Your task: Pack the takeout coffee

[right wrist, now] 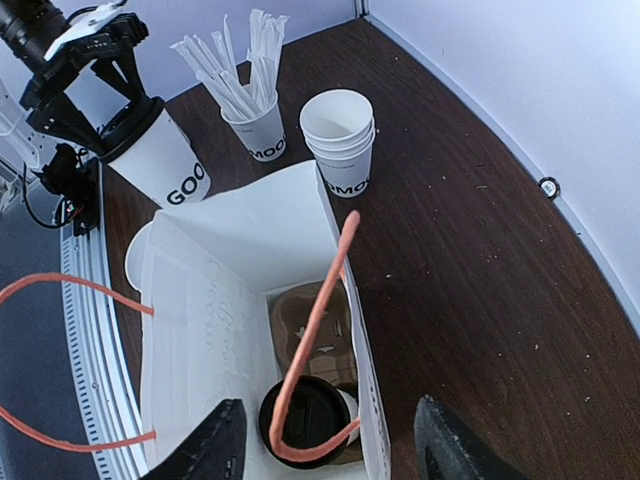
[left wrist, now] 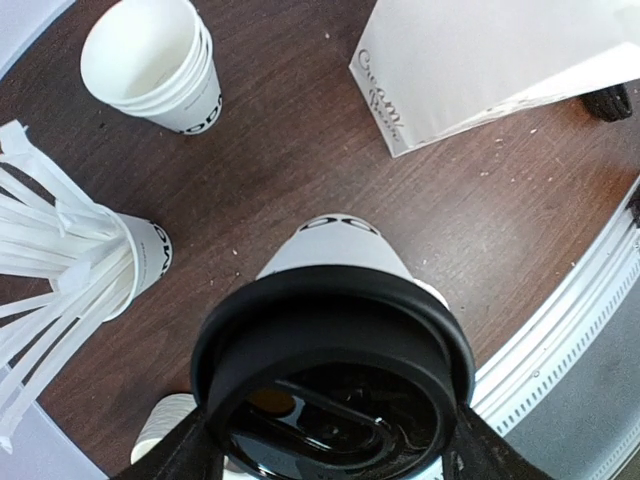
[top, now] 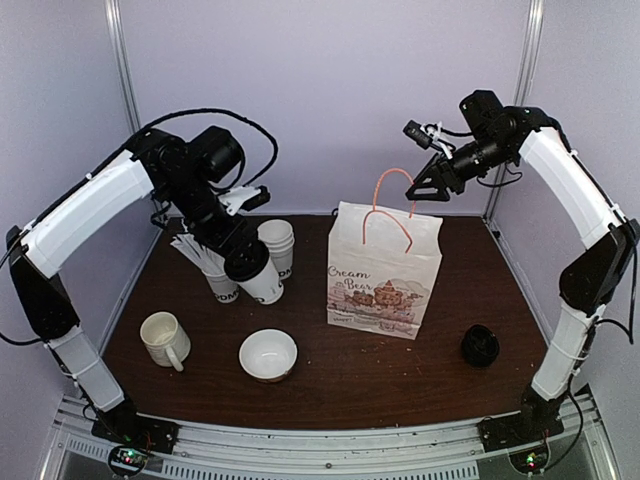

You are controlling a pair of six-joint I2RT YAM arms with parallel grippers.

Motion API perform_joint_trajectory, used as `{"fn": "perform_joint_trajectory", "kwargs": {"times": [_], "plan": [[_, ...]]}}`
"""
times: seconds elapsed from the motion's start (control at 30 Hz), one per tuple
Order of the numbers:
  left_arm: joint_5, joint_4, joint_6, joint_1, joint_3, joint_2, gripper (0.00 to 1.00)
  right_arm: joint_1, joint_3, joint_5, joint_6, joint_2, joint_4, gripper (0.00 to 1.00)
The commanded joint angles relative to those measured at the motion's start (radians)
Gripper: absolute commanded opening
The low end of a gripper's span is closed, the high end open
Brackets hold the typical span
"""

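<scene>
Far left on the dark brown wooden table (top: 330,385): white ceramic handled mug (top: 163,338), upright, handle toward the near edge. Just behind and to the right of it, white paper cup stuffed with white paper-wrapped straws (top: 215,278), fanned out leftward. Right beside that, left gripper (top: 245,262) clamped on the black plastic lid of a small white paper takeout cup (top: 268,288) with black block lettering near its base. Fingers (left wrist: 170,455) pressed against opposite sides of the lid rim, cup tilted, base toward the paper bag. The base is well clear of the tabletop. Behind this cup, stack of lidless white paper cups (top: 278,243), upright, with similar lettering. Nearer the front edge, round white bowl (top: 268,354), apart from the mug.

Centre-right: white paper carrier bag (top: 383,270) with a printed bear design, standing upright, mouth open. Inside, at the bottom, second lidded white paper cup (right wrist: 320,415), upright in a brown cardboard holder (right wrist: 300,320), only its black lid showing. Above the bag's mouth, right gripper (top: 424,194) spread wide, holding nothing. One orange handle loop (right wrist: 325,300) passing between the fingers (right wrist: 215,445), not pinched. Right of the bag, well apart from it, small black round lid-like item (top: 480,345) lying on the table.
</scene>
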Motion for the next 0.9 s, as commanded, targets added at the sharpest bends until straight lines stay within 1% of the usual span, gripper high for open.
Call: {"fn": "perform_joint_trajectory", "kwargs": {"times": [0.0, 0.03, 0.1, 0.13, 0.2, 0.33, 0.47, 0.67, 0.73, 0.87], "plan": [[0.041, -0.025, 0.011, -0.022, 0.111, -0.035, 0.63, 0.009, 0.082, 0.007, 0.022, 0.029, 0.019, 0.53], [0.04, -0.028, 0.014, -0.025, 0.14, -0.035, 0.63, 0.009, 0.097, 0.008, 0.021, 0.038, 0.017, 0.45], [0.033, -0.03, 0.024, -0.028, 0.185, -0.037, 0.63, 0.009, 0.12, 0.013, 0.016, 0.051, 0.013, 0.22], [0.029, -0.029, 0.026, -0.029, 0.202, -0.038, 0.63, 0.009, 0.127, 0.015, 0.015, 0.053, 0.012, 0.16], [0.021, -0.028, 0.035, -0.03, 0.231, -0.038, 0.63, 0.009, 0.131, 0.009, 0.013, 0.048, 0.011, 0.08], [0.005, 0.011, 0.055, -0.043, 0.269, -0.045, 0.62, 0.016, 0.112, -0.001, 0.002, 0.023, 0.007, 0.03], [-0.013, 0.098, 0.108, -0.091, 0.295, -0.068, 0.62, 0.045, 0.058, -0.004, -0.026, -0.035, 0.001, 0.01], [-0.069, 0.164, 0.188, -0.188, 0.404, -0.047, 0.62, 0.156, -0.01, 0.0, -0.07, -0.112, -0.054, 0.0], [-0.056, 0.199, 0.201, -0.216, 0.405, -0.051, 0.62, 0.196, -0.047, 0.0, -0.069, -0.144, -0.052, 0.0], [-0.005, 0.229, 0.335, -0.304, 0.375, -0.057, 0.62, 0.247, -0.102, -0.003, -0.046, -0.187, -0.031, 0.0]]}}
